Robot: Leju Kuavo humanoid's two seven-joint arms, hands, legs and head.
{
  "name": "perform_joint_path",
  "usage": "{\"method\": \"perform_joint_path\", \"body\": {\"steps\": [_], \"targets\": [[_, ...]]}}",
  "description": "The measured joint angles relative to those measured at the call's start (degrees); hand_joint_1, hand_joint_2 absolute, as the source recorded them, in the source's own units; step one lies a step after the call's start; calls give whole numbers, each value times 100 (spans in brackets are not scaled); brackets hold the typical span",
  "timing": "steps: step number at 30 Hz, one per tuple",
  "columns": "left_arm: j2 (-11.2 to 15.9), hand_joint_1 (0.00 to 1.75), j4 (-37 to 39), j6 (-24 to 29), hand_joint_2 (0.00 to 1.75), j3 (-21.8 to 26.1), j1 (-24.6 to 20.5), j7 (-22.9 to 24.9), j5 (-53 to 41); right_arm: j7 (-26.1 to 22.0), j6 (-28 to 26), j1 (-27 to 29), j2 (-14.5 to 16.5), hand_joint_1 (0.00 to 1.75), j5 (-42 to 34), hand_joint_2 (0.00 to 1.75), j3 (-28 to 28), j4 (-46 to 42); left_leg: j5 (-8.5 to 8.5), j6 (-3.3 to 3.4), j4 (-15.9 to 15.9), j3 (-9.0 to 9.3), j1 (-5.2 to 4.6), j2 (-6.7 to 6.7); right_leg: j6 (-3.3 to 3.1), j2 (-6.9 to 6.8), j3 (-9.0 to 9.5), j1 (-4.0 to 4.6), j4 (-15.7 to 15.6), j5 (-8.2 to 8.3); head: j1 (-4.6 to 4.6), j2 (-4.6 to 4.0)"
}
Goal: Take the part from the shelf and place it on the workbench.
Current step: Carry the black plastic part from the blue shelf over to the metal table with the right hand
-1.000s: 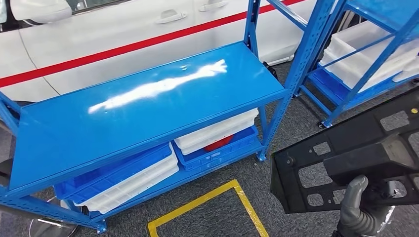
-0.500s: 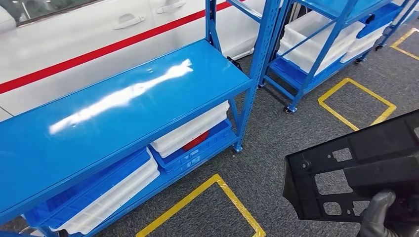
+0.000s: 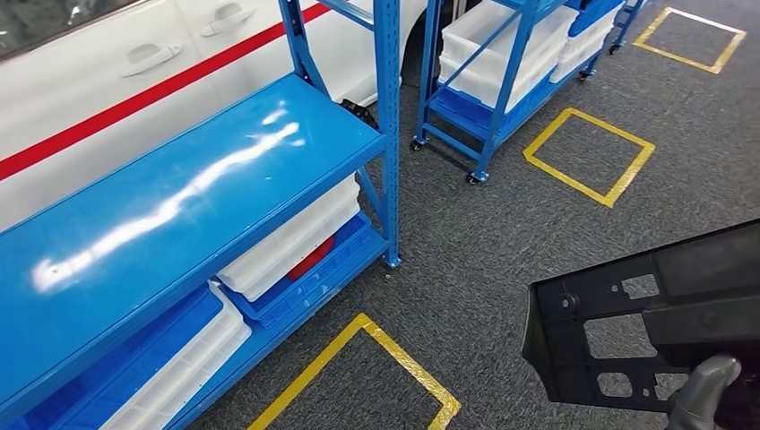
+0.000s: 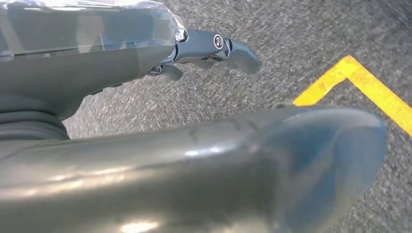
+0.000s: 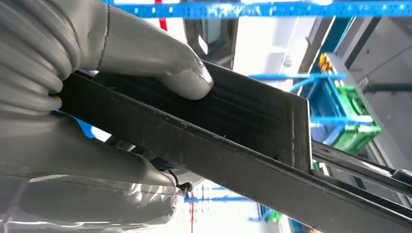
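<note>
The part [image 3: 654,322] is a flat black plastic panel with several rectangular cut-outs, held low at the right of the head view. My right hand [image 3: 703,399] grips it from below, a grey finger curling up over its near edge. In the right wrist view the thumb [image 5: 160,63] presses on the part's black edge [image 5: 233,131], with the other fingers underneath. My left hand [image 4: 209,48] hangs above the grey carpet, its fingers apart and holding nothing. The blue shelf [image 3: 179,197] stands at the left, its top deck bare.
White and blue bins [image 3: 287,246] sit on the shelf's lower level. A second blue rack with white bins [image 3: 502,54] stands further back. Yellow tape squares [image 3: 591,152] mark the grey carpet. A white car with a red stripe [image 3: 107,81] is behind the shelf.
The whole view has swung to the right: the shelf slides left, more carpet and a second yellow square appear. The part stays held in my right hand.
</note>
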Motion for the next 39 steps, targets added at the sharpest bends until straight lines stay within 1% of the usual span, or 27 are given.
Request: {"method": "perform_joint_path", "body": {"steps": [1,2,4,6,8,9,10,12,14,15,16,18,20,21,23,25,26,28,29,30,31,32,34,36,37,38,39], "targets": [[-1,0,0,-1,0,0,5,-38,4,0,26,4,16,175,28,175,-5,-1,172,41,-179,71,-9,-24,-3,87,9,19,1,3,0,0],[-1,0,0,-3,0,0,7,-85,14,0,55,7,31,175,67,175,-8,-1,421,101,-558,230,-24,-95,-3,174,23,37,2,4,1,0],[10,0,7,-12,0,1,15,-175,37,0,108,-2,57,175,138,175,-9,2,774,233,-1318,545,-50,-372,12,321,26,48,6,15,2,0],[17,0,13,-21,0,1,10,-237,58,1,141,-15,75,175,192,175,-9,8,844,296,-1623,656,-72,-525,68,454,-24,9,9,48,2,0],[8,0,13,-24,0,1,-19,-262,85,2,153,-13,85,175,240,175,-9,11,891,294,-1721,687,-70,-409,142,548,-67,-17,4,87,2,0],[2,0,13,-24,0,1,-30,-266,98,2,153,-9,88,175,264,175,-9,13,929,295,-1787,714,-58,-333,169,456,-96,-5,41,62,3,0],[-5,0,14,-24,0,1,-33,-262,110,2,150,-17,88,175,288,175,-8,15,969,301,-1853,735,-44,-247,189,296,-166,12,170,-32,3,0],[-14,0,15,-23,0,3,-15,-238,138,2,137,-42,87,175,338,175,-3,27,1006,314,-1915,743,-42,-76,226,-82,-454,18,742,-382,4,0],[-15,0,15,-21,0,5,9,-198,167,3,94,-56,87,175,376,175,4,54,1003,317,-1903,715,-51,102,281,-205,-758,-24,1383,-651,3,0],[-17,0,15,-20,0,7,15,-176,178,3,65,-57,86,175,390,175,7,66,997,308,-1891,704,-52,187,309,-227,-793,-48,1485,-645,3,0],[-22,0,15,-20,0,7,17,-157,188,4,40,-58,85,175,404,175,7,74,987,294,-1874,697,-49,267,332,-256,-704,-70,1354,-533,3,0],[-34,0,15,-20,0,8,13,-113,199,4,1,-64,79,175,436,175,10,81,943,238,-1816,696,-45,406,346,-431,-264,-90,616,-219,2,0],[-36,0,16,-20,0,9,12,-67,208,4,-46,-71,74,175,462,175,25,87,877,160,-1747,699,-63,509,294,-601,41,-76,78,-75,2,0],[-34,0,17,-21,0,10,7,-48,213,4,-68,-74,71,175,469,175,35,91,857,122,-1731,708,-74,552,253,-621,64,-62,20,-89,2,0],[-36,0,17,-26,0,12,-9,-27,220,3,-86,-74,60,175,475,175,47,91,839,58,-1726,739,-62,631,181,-498,44,-50,17,-61,2,0],[-41,0,17,-32,0,12,-13,-23,222,1,-87,-78,50,175,478,175,50,90,684,-3,-1562,693,-27,475,104,-381,17,-58,-7,-17,2,0],[-43,0,17,-34,0,12,-6,-23,222,0,-90,-83,49,175,479,175,54,91,516,-25,-1337,600,-13,326,69,-324,2,-65,-19,6,2,0],[-45,0,17,-49,0,12,14,-23,228,0,-127,-97,43,175,483,175,70,92,86,-34,-573,278,-3,68,29,-196,-40,-48,-18,34,1,0],[-45,0,17,-69,0,12,25,-25,232,0,-162,-98,35,175,485,175,79,92,-48,-29,-224,125,-3,26,18,-120,-56,-35,-16,45,1,0],[-45,0,17,-107,0,12,34,-33,235,0,-208,-94,24,175,491,175,89,92,-80,-16,-23,38,-4,5,13,-36,-64,-21,-13,53,1,0],[-45,0,17,-154,0,12,42,-49,238,0,-257,-85,8,175,502,175,96,90,14,3,-58,57,-4,-8,14,50,-65,-10,-11,60,1,0],[-44,0,17,-210,0,12,48,-68,238,0,-307,-73,-11,175,518,175,101,82,213,32,-333,184,-5,-44,18,136,-58,-2,-11,66,1,0],[-32,0,23,-292,0,12,61,-110,238,0,-378,-54,-50,175,547,175,110,58,634,109,-1168,552,-9,-341,43,292,-51,3,-9,82,1,0],[-17,0,32,-333,0,11,63,-138,237,0,-402,-41,-86,175,555,175,126,39,793,153,-1658,742,-21,-609,101,439,-91,-22,-5,116,2,0],[-11,0,35,-350,0,11,58,-152,236,0,-419,-22,-101,175,556,175,137,31,782,160,-1702,752,-32,-625,144,516,-119,-39,-11,140,1,0],[-12,0,35,-368,0,11,47,-167,233,0,-442,10,-119,175,556,175,148,15,801,169,-1735,763,-45,-550,191,596,-144,-55,-27,169,1,0],[-11,0,35,-392,0,11,38,-181,229,-1,-469,43,-139,175,557,175,156,-6,833,187,-1778,783,-40,-463,221,575,-167,-60,-15,175,1,0]]}}
